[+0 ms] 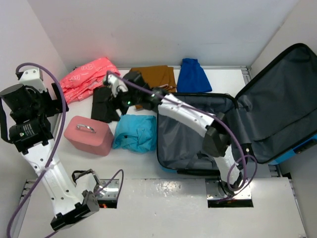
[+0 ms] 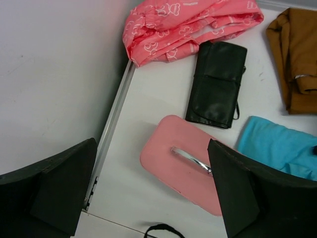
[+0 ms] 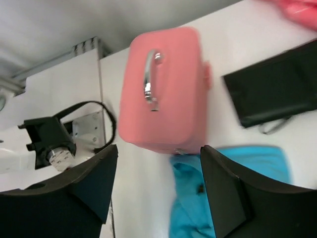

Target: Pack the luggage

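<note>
The luggage (image 1: 195, 134) is a blue hard-shell suitcase lying open at the right, its dark grey lining showing and its lid (image 1: 282, 104) leaning against the wall. My right gripper (image 1: 120, 99) reaches left across the table and hovers open and empty above the black pouch (image 1: 103, 105). In the right wrist view my right gripper (image 3: 159, 153) is over the edge of the pink case (image 3: 166, 89) and the turquoise garment (image 3: 198, 198). My left gripper (image 1: 52, 104) is raised at the far left, open and empty. In the left wrist view my left gripper (image 2: 151, 163) looks down on the pink case (image 2: 183, 163).
A pink patterned bag (image 1: 89, 74), a brown garment (image 1: 157, 77) and a royal-blue garment (image 1: 193, 74) lie along the back wall. The turquoise garment (image 1: 134, 133) lies beside the small pink case (image 1: 89, 135). Walls close in on the left and back.
</note>
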Robot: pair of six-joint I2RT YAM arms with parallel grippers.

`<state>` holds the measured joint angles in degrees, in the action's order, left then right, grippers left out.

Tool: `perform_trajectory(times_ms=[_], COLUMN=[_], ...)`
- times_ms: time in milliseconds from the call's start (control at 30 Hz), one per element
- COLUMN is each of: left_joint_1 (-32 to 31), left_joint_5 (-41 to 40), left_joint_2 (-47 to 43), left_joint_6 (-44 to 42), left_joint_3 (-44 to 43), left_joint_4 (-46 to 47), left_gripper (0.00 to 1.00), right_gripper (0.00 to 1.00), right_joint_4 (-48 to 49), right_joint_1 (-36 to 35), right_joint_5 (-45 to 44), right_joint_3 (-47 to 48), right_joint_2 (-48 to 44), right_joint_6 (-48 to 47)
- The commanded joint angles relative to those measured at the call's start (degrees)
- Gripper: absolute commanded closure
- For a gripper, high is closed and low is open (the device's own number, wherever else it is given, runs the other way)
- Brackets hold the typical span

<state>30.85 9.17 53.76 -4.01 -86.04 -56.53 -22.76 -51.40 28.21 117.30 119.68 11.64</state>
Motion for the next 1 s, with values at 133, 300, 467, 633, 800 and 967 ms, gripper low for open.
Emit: perform_trajectory(times_ms=[133, 300, 467, 633, 800, 967], left_joint_1=[0.7, 0.7, 0.7, 0.7, 0.7, 0.7], left_joint_5=[-2.5, -2.0, -2.8, -3.4, -3.9, -5.7], left_joint_2=[2.4, 4.1, 6.6, 7.7, 8.2, 8.2], left_joint_6=[8.0, 9.9, 9.9, 9.9, 8.9, 8.3], left_joint_3=[-6.7, -7.2, -10.1, -10.6, -12.5, -13.0], left_joint_4=[-7.9, -7.2, -7.2, -7.2, -7.2, -7.2], left_gripper=[0.0, 0.0, 0.0, 0.0, 0.0, 0.0], right_gripper=[0.24, 0.13, 0.1, 0.09, 0.09, 0.25], right_joint_4=[29.6, 33.7, 34.5, 32.5, 32.7, 31.4], right_joint_1=[-5.4, -9.5, -12.2, -12.5, -12.8, -13.0], right_joint_5=[3.5, 1.0, -4.5, -10.1, -13.4, -13.2], right_joint_3=[-9.8, -10.4, -7.5, -1.1, 1.7, 2.2], right_joint_2=[2.0, 4.5, 7.9, 12.9, 16.6, 18.8], right_joint_6=[5.5, 2.3, -1.4, -1.4, -2.3, -1.7])
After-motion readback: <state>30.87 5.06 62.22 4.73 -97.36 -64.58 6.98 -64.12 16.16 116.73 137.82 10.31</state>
